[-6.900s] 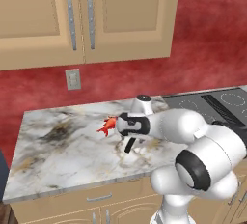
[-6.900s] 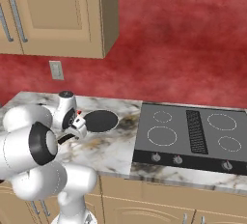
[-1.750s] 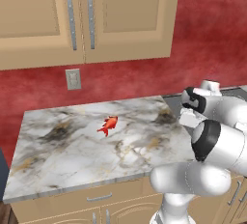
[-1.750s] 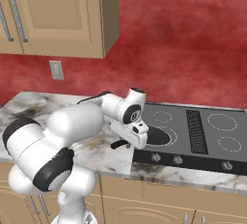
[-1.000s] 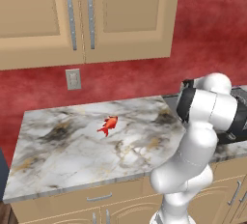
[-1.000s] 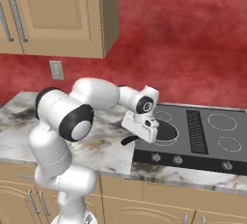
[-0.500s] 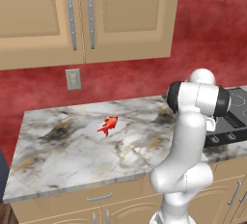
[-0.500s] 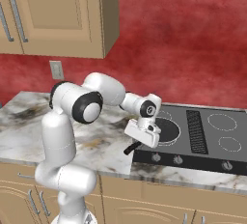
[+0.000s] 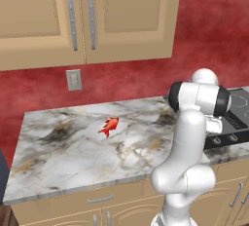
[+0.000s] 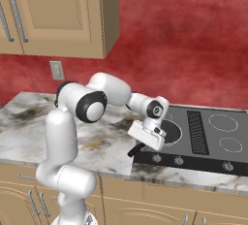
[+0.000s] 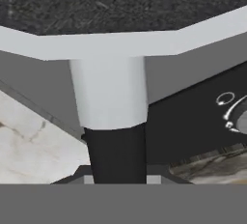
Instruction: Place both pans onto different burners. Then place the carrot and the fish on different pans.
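Observation:
A dark pan (image 10: pixel 172 132) lies over the front left burner of the cooktop (image 10: pixel 213 158). Its black handle (image 10: pixel 135 150) sticks out toward the counter. My gripper (image 10: pixel 145 141) is shut on that handle. In the hand view the handle (image 11: pixel 116 153) runs from its grey collar (image 11: pixel 108 92) down between my gripper's (image 11: pixel 118 178) tips, with the pan's rim (image 11: pixel 120 42) above. The red-orange fish (image 9: pixel 109 125) lies on the marble counter (image 9: pixel 63 152), far left of the arm. The carrot is out of view.
The two right burners (image 10: pixel 224 122) and the slatted vent (image 10: pixel 196 124) are bare. Knobs (image 10: pixel 178 160) line the cooktop's front edge. Wooden cabinets (image 9: pixel 87 15) hang above the counter, and a wall outlet (image 9: pixel 74 79) sits on the red backsplash.
The arm has carried the pan from the counter rightward onto the cooktop. Over the last second the hand has sunk slightly. The fish has stayed where it was.

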Robot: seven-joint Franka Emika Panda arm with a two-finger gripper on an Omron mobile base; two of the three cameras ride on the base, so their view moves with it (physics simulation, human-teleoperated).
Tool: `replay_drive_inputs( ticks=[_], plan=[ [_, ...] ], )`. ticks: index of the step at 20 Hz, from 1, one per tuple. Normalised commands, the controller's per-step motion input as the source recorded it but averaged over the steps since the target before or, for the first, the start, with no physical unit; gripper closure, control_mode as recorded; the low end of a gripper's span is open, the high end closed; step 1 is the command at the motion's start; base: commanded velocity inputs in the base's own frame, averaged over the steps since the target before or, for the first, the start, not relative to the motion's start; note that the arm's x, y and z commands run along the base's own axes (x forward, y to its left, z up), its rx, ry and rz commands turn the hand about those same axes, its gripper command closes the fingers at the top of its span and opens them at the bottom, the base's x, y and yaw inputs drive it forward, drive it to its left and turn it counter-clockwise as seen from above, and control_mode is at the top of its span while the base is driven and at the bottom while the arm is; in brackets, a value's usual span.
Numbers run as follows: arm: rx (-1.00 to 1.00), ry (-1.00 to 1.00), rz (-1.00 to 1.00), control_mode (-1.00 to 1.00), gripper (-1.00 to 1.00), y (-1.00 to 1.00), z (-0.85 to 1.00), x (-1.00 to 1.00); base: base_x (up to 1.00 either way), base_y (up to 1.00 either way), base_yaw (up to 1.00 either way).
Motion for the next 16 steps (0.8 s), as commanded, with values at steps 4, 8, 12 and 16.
replay_drive_inputs(
  ticks=[4,8,12,16],
  plan=[
    [0.12,0.15,0.00,-1.00,1.00,0.00,-0.21,-0.21,0.00,0.00,0.00],
    [0.09,0.15,0.00,-1.00,1.00,0.00,-0.25,-0.11,0.00,0.00,0.00],
    [0.08,0.13,0.00,-1.00,-1.00,0.00,-0.09,-0.02,0.00,0.00,0.00],
    [0.10,0.05,0.00,-1.00,-1.00,-0.02,0.18,-0.15,0.00,0.00,0.00]
  ],
)
